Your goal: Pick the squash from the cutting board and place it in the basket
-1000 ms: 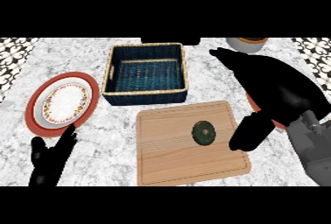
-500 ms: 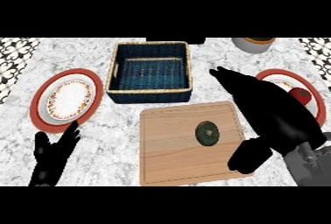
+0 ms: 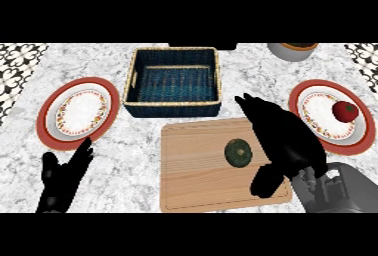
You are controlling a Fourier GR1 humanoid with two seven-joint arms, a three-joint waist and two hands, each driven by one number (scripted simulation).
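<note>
The dark green squash (image 3: 238, 152) sits a little right of centre on the wooden cutting board (image 3: 196, 172), lying free with nothing gripping it. Just beside it, on its right, the right hand (image 3: 288, 142) hangs over the board with fingers spread apart and pointing away from the robot (the thumb dips toward the board's near edge). Beyond the board stands the blue woven basket (image 3: 173, 107). A red-rimmed plate (image 3: 330, 83) at the right carries a tomato (image 3: 345, 111); another plate (image 3: 44, 117) lies at the left. The left hand (image 3: 63, 180) rests open low on the left, over the marble counter (image 3: 140, 145).
</note>
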